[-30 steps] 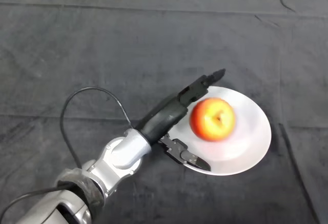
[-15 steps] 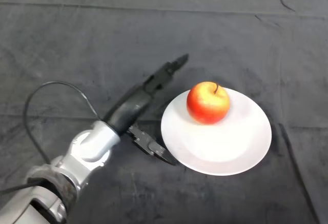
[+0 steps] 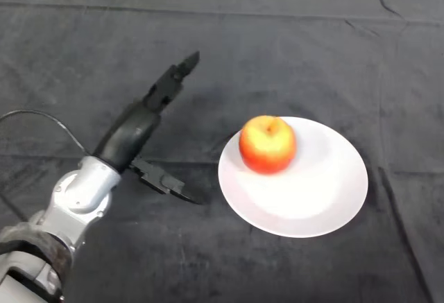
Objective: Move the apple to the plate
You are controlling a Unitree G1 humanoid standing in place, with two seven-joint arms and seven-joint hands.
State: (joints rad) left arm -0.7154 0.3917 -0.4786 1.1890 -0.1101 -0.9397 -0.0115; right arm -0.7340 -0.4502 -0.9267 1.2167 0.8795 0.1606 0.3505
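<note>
Your apple (image 3: 267,143) sits on the white plate (image 3: 326,206), resting toward the plate's ten o'clock edge, stem up. By the look of it, the task is done and only the retreat remains. Your left hand (image 3: 142,133) is at nine o'clock of the plate, clear of both, thumb and fingers spread wide and straight, holding nothing. Draw the arm back toward nine o'clock over the dark cloth (image 3: 291,46), keeping low and slow so nothing clips the rim and rolls the fruit off.

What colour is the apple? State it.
Red with yellow patches; the apple shows best in the head view.
</note>
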